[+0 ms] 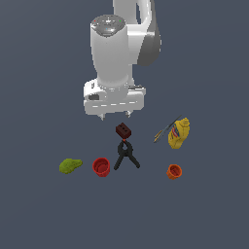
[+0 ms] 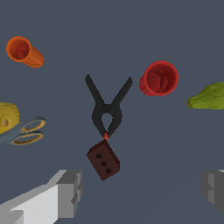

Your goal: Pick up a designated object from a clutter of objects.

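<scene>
The dark red-brown block lies on the grey floor, touching the tip of the black clamp. In the wrist view the block shows small dark holes on one face, with the clamp just beyond it. My gripper hangs open and empty high above the block, slightly to the exterior view's left of it. In the wrist view my gripper has its fingers spread wide, with the block nearer one finger.
A red cup and a green lumpy object lie at the exterior view's left. An orange cup, a yellow bottle and thin scissors lie at its right.
</scene>
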Action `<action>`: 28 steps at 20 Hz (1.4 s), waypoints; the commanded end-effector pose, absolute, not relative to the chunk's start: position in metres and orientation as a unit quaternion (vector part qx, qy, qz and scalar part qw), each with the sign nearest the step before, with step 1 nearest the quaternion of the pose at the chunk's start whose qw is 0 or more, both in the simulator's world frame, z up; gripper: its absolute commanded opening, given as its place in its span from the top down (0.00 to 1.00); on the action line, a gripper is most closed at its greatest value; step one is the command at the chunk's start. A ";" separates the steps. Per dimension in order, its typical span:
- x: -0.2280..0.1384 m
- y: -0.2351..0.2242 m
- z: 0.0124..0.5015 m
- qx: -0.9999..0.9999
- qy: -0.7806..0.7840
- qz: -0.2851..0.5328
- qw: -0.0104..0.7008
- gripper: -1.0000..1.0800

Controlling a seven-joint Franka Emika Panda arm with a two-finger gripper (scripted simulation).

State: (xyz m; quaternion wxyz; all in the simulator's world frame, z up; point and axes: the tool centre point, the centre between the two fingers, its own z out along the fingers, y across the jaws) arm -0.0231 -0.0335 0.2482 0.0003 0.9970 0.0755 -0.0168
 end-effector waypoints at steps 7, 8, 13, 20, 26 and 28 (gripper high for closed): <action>-0.045 -0.023 0.177 0.985 0.174 -0.011 0.001 0.04; -0.048 -0.022 0.169 0.982 0.186 -0.010 0.001 0.04; -0.068 -0.016 0.131 0.970 0.244 -0.007 0.001 0.04; -0.093 -0.009 0.096 0.952 0.305 -0.003 0.000 0.04; -0.107 -0.006 0.081 0.943 0.333 -0.001 0.000 0.04; -0.109 -0.006 0.078 0.941 0.337 0.000 0.000 0.04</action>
